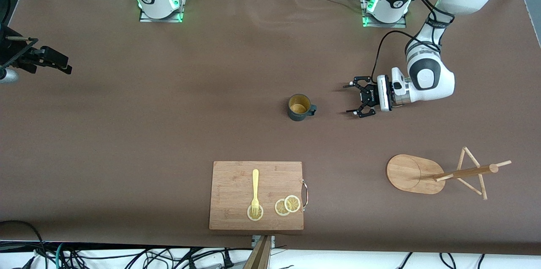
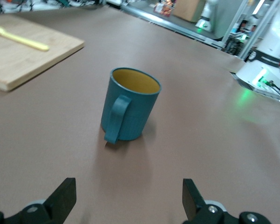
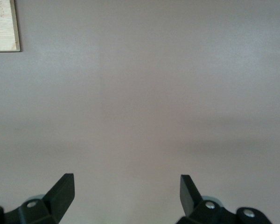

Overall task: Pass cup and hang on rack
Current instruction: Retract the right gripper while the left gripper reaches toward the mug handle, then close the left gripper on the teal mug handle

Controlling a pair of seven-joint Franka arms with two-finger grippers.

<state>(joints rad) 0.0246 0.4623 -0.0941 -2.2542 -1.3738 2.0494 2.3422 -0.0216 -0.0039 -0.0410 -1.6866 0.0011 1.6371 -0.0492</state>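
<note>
The dark teal cup (image 1: pixel 301 107) stands upright in the middle of the table, its tan inside showing and its handle turned toward the left arm's end. In the left wrist view the cup (image 2: pixel 130 109) faces me with its handle forward. My left gripper (image 1: pixel 349 99) is open and empty, low over the table beside the cup on its handle side and a short gap away; it also shows in the left wrist view (image 2: pixel 129 200). The bamboo rack (image 1: pixel 412 173) stands nearer the front camera, toward the left arm's end. My right gripper (image 1: pixel 63 65) waits open and empty at the right arm's end of the table; it also shows in the right wrist view (image 3: pixel 126 193).
A rectangular bamboo cutting board (image 1: pixel 256 195) lies nearer the front camera than the cup, carrying a yellow fork (image 1: pixel 255 188) and lemon slices (image 1: pixel 287 205). The board (image 2: pixel 28 51) also shows in the left wrist view, and its corner (image 3: pixel 2 25) in the right wrist view.
</note>
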